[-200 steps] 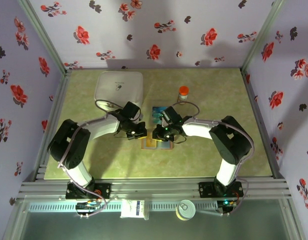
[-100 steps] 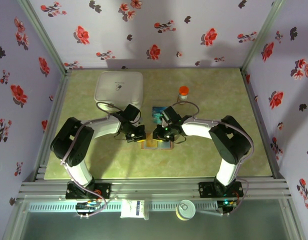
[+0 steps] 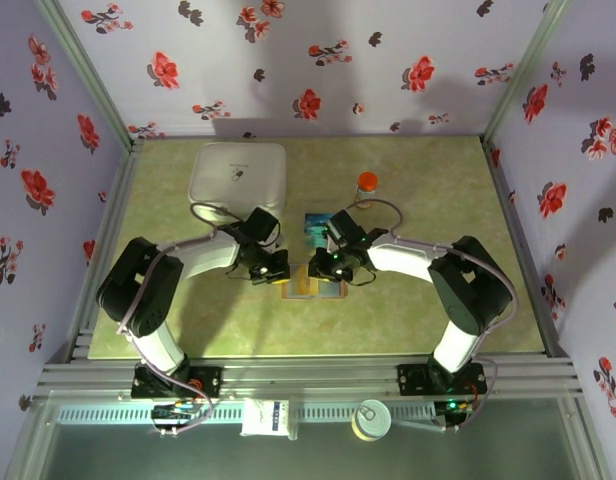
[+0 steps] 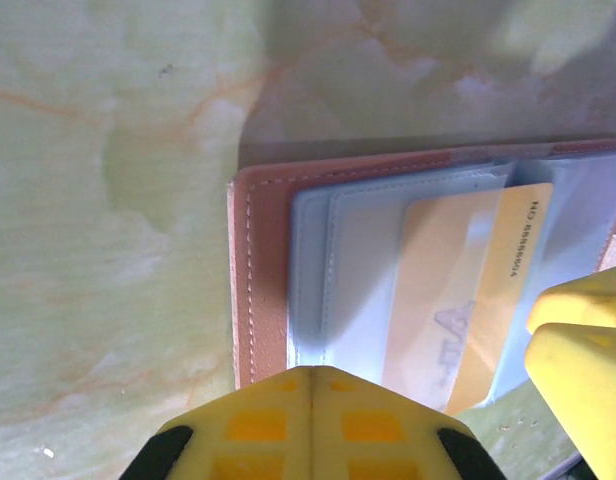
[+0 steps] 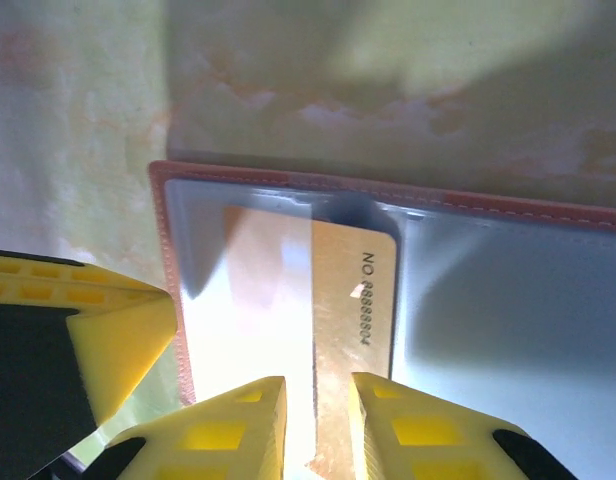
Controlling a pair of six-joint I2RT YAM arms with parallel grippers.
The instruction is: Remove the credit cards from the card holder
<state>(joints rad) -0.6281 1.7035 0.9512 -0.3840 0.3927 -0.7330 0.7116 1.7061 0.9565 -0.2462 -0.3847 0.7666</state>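
Okay, card holder (image 3: 313, 288) open flat on bench (image 3: 438, 200). Yellow card (image 5: 353, 330) seemingly poking from pocket; should be light, stiff, slick, so grab exposed edge. Left jaws pressed together, right jaws slightly spread over card.

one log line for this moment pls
left claw: shut, over card holder edge | right claw: slightly open over yellow card | yellow card: partly in pocket | teal card: on table

- White square box (image 3: 238, 172), at eleven o'clock on green marbled table (image 3: 458, 300).
- Orange-capped bottle (image 3: 367, 186), upright at one o'clock, well apart from box.
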